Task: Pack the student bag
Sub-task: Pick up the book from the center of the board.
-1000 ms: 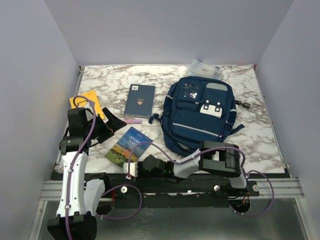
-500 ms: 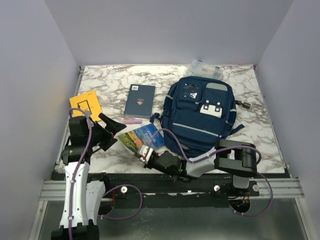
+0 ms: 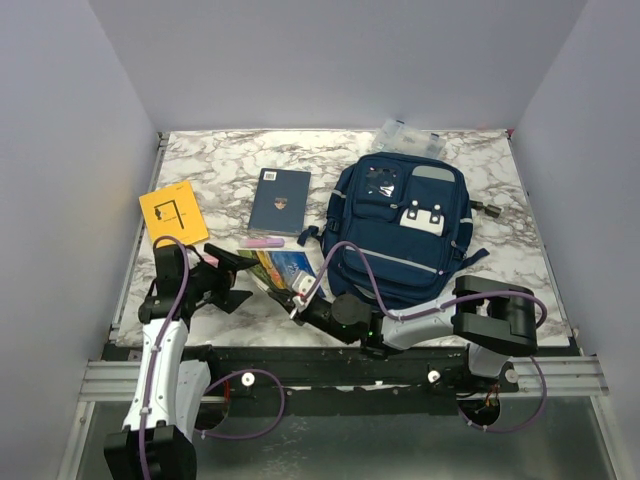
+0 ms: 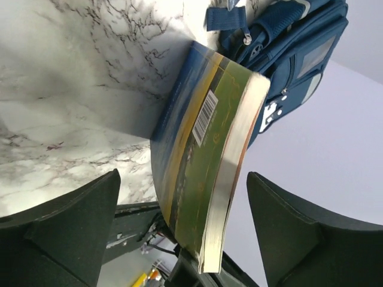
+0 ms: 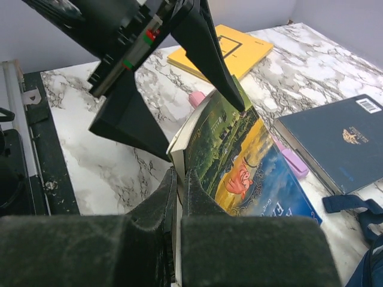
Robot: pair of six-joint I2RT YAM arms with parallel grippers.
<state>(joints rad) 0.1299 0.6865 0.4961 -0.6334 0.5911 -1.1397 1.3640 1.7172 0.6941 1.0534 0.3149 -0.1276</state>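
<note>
Paperback point(image 3: 283, 270) stands tilted on edge. Its near corner is hidden between the fingers of the right gripper point(image 5: 179, 182), which is clamped on it, and the cover title is cut off. A clear box point(image 3: 408, 138) is half hidden behind the backpack point(image 3: 400, 225), which lies flat right of centre on the table point(image 3: 220, 165), just beside the paperback. The right arm reaches low and leftward along the near edge. The left gripper point(image 3: 238, 280) is spread wide, with a finger on either side of the paperback and gaps visible.
</note>
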